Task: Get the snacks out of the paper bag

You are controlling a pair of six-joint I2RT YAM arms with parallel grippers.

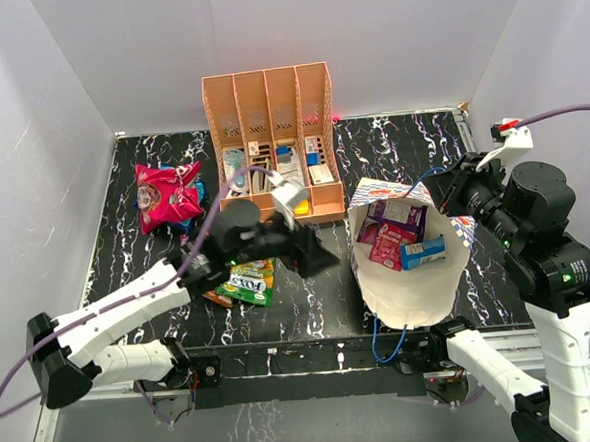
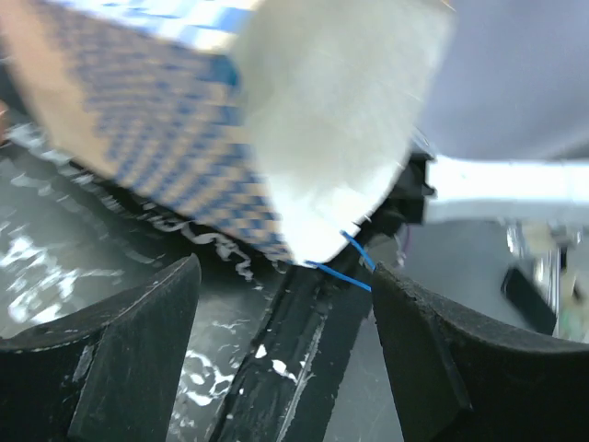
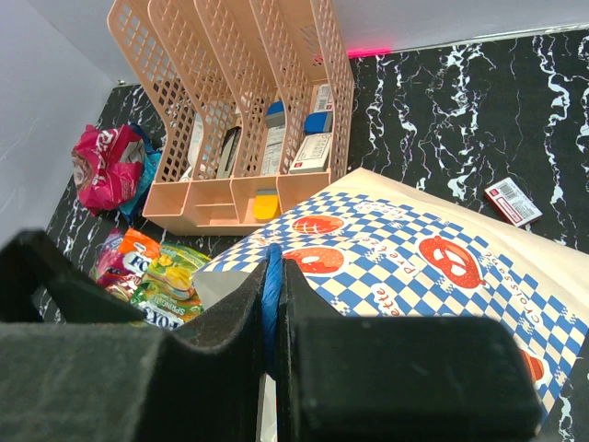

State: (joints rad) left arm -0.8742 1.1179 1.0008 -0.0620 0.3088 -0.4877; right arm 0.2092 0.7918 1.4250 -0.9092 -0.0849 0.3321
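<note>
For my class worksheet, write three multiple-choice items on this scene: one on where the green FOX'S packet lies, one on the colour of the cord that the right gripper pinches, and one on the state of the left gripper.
1. Where is the green FOX'S packet?
A. on the table, left of the paper bag
B. inside the bag
C. on top of the bag

2. What colour is the cord handle that the right gripper pinches?
A. red
B. blue
C. white

3. The left gripper is:
A. shut on a packet
B. shut on the bag
C. open, holding nothing

Answers:
1 A: the top view shows it flat on the marbled surface, apart from the bag.
2 B: the right wrist view shows blue cord between the shut fingers.
3 C: its fingers stand apart with nothing between them.
</note>
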